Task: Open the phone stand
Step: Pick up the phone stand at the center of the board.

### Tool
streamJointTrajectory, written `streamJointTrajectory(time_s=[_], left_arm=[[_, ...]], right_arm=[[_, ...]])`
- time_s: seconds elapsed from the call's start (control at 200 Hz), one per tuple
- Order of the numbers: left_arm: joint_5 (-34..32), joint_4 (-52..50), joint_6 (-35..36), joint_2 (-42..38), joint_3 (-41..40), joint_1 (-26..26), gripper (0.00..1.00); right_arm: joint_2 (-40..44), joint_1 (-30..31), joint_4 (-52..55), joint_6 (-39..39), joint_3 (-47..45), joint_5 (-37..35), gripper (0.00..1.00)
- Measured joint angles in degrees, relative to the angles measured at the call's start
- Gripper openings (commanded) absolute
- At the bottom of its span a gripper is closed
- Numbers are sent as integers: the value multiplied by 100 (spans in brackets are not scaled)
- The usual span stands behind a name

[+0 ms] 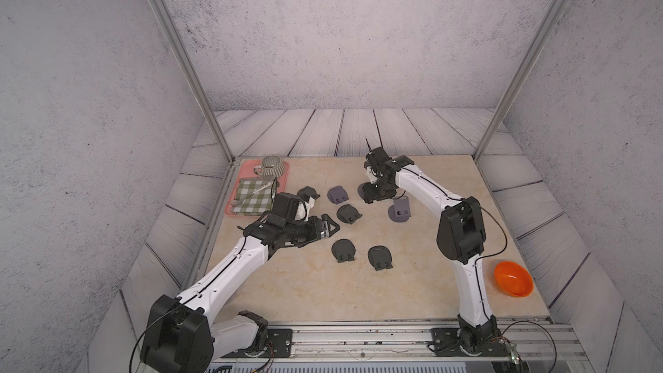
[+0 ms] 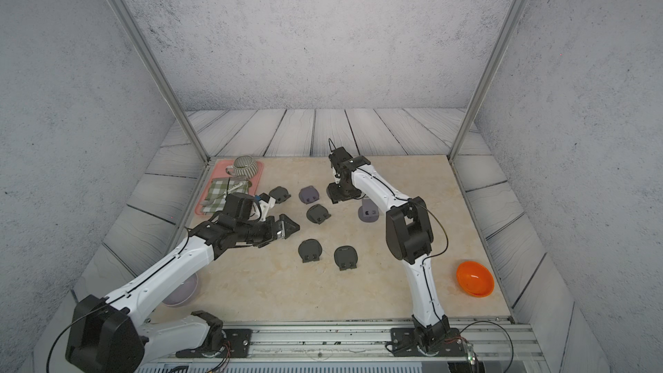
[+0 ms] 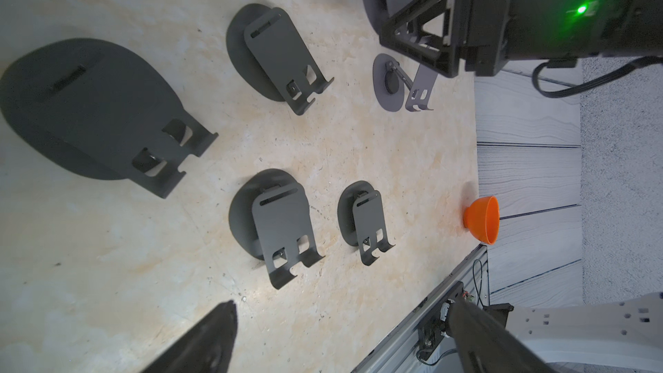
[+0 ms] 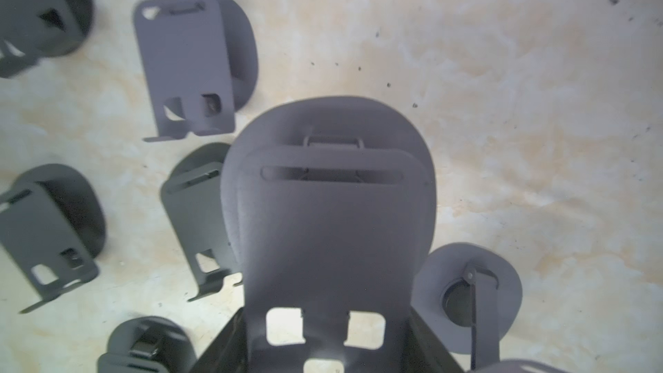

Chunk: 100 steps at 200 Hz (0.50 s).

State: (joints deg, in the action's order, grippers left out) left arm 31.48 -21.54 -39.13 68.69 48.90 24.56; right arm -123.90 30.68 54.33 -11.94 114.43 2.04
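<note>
Counter (image 1: 323,292) beige marble, walls (image 1: 323,48) grey; left end effector (image 1: 324,228) spread empty, right end effector (image 1: 374,193) grasping phone stand (image 4: 330,231), clearest from right wrist.

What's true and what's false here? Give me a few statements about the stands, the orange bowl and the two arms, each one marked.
1. The orange plastic bowl sits on the pink tray. False: it stands on the beige table; the tray holds a striped mug and a green checked cloth.
2. The left gripper is open and empty. True.
3. The right gripper is closed on a grey metal phone stand. True.
4. Every phone stand lies folded flat. False: one grey stand beside the right arm is opened, its plate raised.
</note>
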Motion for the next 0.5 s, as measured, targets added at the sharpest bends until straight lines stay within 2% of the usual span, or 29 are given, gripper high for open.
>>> streamJointTrajectory(time_s=[0.5], left_arm=[[-13,-4,-33,2,175,37,100]], right_arm=[[1270,391,-50,-243,-1331,168,54]])
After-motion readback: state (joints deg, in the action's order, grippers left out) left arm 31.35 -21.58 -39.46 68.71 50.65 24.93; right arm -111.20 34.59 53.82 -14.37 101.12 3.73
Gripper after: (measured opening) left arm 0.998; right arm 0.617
